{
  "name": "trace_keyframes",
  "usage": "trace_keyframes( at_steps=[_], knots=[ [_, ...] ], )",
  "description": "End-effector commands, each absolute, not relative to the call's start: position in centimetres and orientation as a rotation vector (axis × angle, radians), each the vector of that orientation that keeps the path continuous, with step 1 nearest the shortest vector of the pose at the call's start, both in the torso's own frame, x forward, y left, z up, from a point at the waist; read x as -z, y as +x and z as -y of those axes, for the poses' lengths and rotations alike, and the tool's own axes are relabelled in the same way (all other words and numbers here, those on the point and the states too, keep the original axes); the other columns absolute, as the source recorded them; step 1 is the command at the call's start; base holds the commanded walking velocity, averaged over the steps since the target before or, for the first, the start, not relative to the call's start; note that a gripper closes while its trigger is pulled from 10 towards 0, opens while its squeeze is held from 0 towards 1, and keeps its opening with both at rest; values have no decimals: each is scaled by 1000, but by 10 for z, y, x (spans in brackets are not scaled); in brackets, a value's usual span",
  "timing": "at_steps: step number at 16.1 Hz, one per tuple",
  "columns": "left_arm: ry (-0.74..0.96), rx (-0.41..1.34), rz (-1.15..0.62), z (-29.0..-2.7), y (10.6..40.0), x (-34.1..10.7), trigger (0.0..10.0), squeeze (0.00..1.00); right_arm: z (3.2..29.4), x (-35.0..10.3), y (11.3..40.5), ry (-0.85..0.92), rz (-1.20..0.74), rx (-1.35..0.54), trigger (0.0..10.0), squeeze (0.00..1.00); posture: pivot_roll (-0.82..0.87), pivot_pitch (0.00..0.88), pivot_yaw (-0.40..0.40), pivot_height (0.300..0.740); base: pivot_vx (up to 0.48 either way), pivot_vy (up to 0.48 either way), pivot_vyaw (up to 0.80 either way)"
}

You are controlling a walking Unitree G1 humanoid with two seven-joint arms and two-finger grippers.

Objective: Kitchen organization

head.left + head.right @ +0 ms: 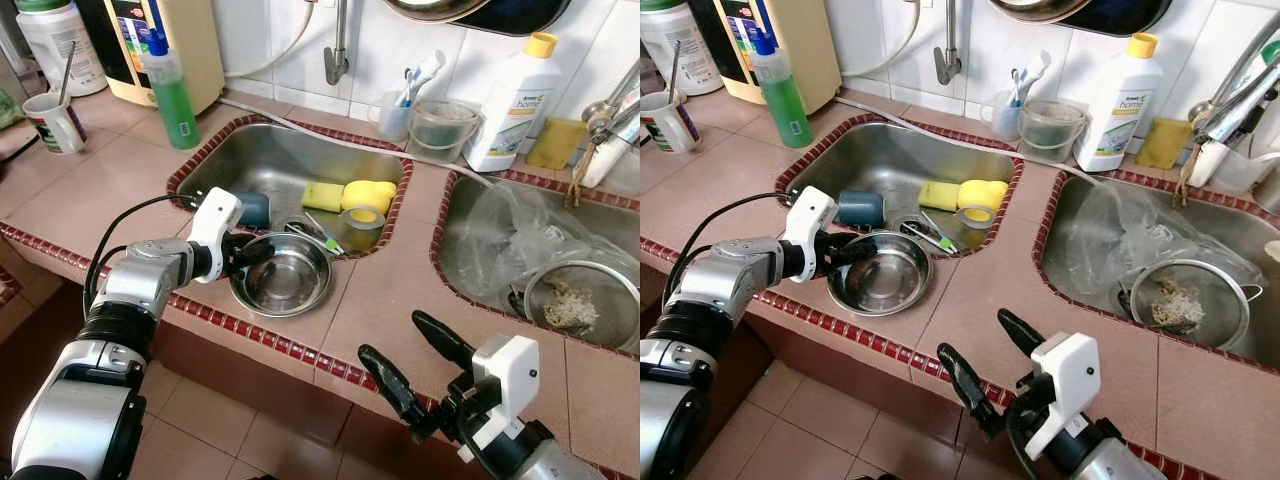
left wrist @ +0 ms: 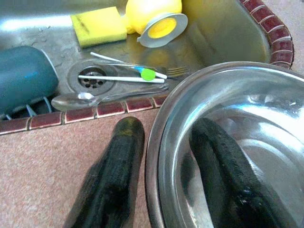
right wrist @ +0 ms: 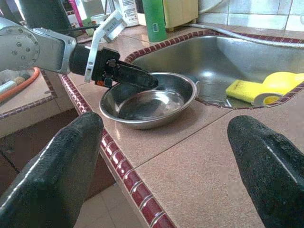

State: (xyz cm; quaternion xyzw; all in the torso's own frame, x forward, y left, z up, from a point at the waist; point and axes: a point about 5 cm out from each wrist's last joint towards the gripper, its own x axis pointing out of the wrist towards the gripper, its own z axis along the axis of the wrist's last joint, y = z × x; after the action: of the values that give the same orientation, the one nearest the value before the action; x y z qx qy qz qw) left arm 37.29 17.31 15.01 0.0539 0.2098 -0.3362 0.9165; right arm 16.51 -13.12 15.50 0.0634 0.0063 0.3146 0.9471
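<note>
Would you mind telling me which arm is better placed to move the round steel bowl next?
The left. Its tool already straddles the rim of the round steel bowl on the counter edge, one finger inside, one outside. The right tool hangs open over bare pink tiled counter, well short of it.

The steel bowl and sink are shiny metal (the bowl mirror-bright); the counter is matt pinkish tile; the sponge looks porous.

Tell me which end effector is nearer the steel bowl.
Left. The left end effector straddles the steel bowl rim, one finger inside; the right end effector hangs open off the counter edge, apart from it.
</note>
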Motion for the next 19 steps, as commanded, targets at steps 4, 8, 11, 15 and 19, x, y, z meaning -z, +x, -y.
trace_keyframes(
  at_steps=[4,8,11,15,19],
  knots=[
    [137,716,-445,-173,372,-151,0,0,133,-157,164,126,-5,-652,10000,0,-231,75,44,740,0,0,0],
    [139,727,-448,-173,372,-150,0,0,135,-158,166,117,-3,-651,10000,0,-230,77,44,740,0,0,0],
    [139,732,-453,-174,371,-150,0,0,135,-158,165,119,-6,-655,10000,0,-229,82,43,740,0,0,0],
    [81,763,-454,-171,369,-151,0,0,137,-158,166,124,-9,-654,10000,0,-226,90,37,740,0,0,0],
    [-92,781,-424,-167,371,-162,0,0,140,-164,177,142,28,-629,10000,0,-226,93,38,740,0,0,0]
  ],
)
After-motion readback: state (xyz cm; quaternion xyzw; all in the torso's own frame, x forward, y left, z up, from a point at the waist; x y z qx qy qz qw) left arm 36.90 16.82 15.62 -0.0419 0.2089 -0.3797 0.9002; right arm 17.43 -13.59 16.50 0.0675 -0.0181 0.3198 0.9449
